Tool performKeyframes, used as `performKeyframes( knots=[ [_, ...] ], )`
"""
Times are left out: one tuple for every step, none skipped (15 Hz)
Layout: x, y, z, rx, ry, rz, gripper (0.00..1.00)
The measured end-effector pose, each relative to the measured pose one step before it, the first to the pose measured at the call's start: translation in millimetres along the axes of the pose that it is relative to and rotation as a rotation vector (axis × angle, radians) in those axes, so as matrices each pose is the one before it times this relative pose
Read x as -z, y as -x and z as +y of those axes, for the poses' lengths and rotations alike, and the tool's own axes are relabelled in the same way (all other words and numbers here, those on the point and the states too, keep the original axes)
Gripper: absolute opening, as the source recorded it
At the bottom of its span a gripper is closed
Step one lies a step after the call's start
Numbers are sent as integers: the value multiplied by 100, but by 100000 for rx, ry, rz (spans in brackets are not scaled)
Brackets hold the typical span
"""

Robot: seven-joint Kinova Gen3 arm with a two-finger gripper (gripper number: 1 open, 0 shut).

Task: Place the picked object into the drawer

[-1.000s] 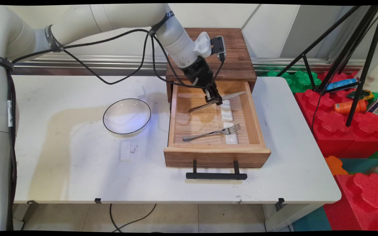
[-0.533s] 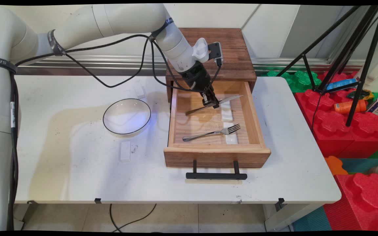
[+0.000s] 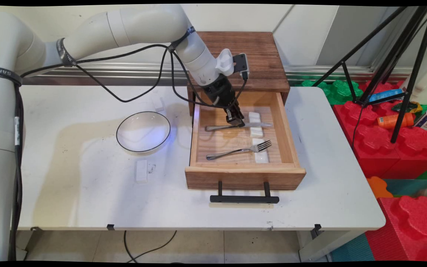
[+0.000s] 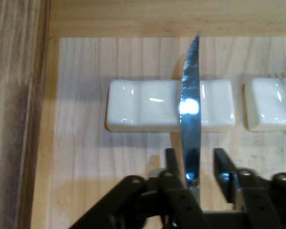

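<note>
White tabletop (image 3: pixel 87 200) carries, at its left, a shallow white bowl (image 3: pixel 143 131) with a thin dark rim and nothing visible inside it. Two small white blocks lie apart from the bowl, one (image 3: pixel 142 171) on the near side and one (image 3: pixel 158 104) on the far side. To the right stands a dark wooden cabinet (image 3: pixel 261 55) with its pale wooden drawer (image 3: pixel 244 177) pulled out toward the camera, a black handle (image 3: pixel 244 198) on the front. Inside the drawer, a silver knife (image 3: pixel 235 126) lies across the far half, its handle toward the left wall and its blade resting over a white ceramic cutlery rest (image 3: pixel 255 124). The black gripper (image 3: pixel 235 121) reaches down into the drawer over the knife's middle; in the hand view its fingers (image 4: pixel 170 160) stand on either side of the blade (image 4: pixel 191 109) with a gap showing on the right, parted rather than clamped. That view also shows the blade crossing the rest (image 4: pixel 143 112), with a second rest (image 4: pixel 269 110) just beside it. In the drawer's near half, a silver fork (image 3: pixel 239 150) lies with its tines on the second white rest (image 3: pixel 261 155). Off the table's right edge are red and green foam blocks (image 3: pixel 402 148) and a black tripod (image 3: pixel 402 74).
</note>
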Motion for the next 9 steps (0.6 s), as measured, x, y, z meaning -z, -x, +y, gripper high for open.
performKeyframes(
  knots=[
    [-103, 31, -36, 4, 47, -9, 100],
    [-84, 28, -38, 8, -25, 53, 100],
    [-69, 27, -38, 46, -63, 132, 100],
    [-57, -7, -33, 3, -74, 140, 100],
    [-86, -32, -48, -58, -141, 215, 100],
    [-39, -13, -29, -4, -106, 179, 100],
    [-37, -5, -40, 38, -145, 304, 100],
    [-4, -20, -14, -58, -109, 205, 100],
    [0, -38, -28, -126, -196, 306, 100]
  ],
)
